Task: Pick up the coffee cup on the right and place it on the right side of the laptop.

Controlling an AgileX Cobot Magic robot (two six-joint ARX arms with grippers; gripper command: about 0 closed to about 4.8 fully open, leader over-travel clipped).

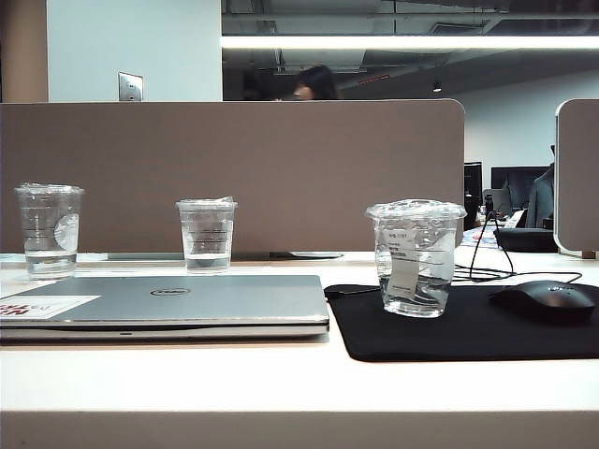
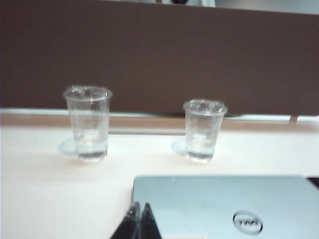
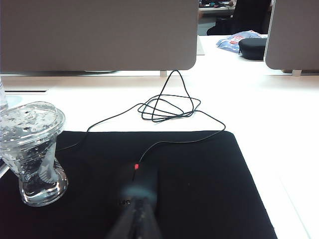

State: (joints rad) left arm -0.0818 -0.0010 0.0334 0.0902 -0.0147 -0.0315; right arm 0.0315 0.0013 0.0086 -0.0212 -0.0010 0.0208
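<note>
Coffee cup (image 1: 415,258) is seen upright on the black mat (image 1: 487,341), just right of the laptop (image 1: 178,304) on the tabletop (image 1: 281,383), so placement is judged done. Left end effector (image 2: 139,211) is seen pinched together over the laptop's edge; right end effector (image 3: 140,211) is seen pressed together, holding nothing, above the mouse (image 1: 547,299).

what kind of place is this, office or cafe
Most likely an open-plan office desk. A closed laptop lies beside a mouse on a black pad, grey partitions divide the desks, and more monitors show in the background.
</note>
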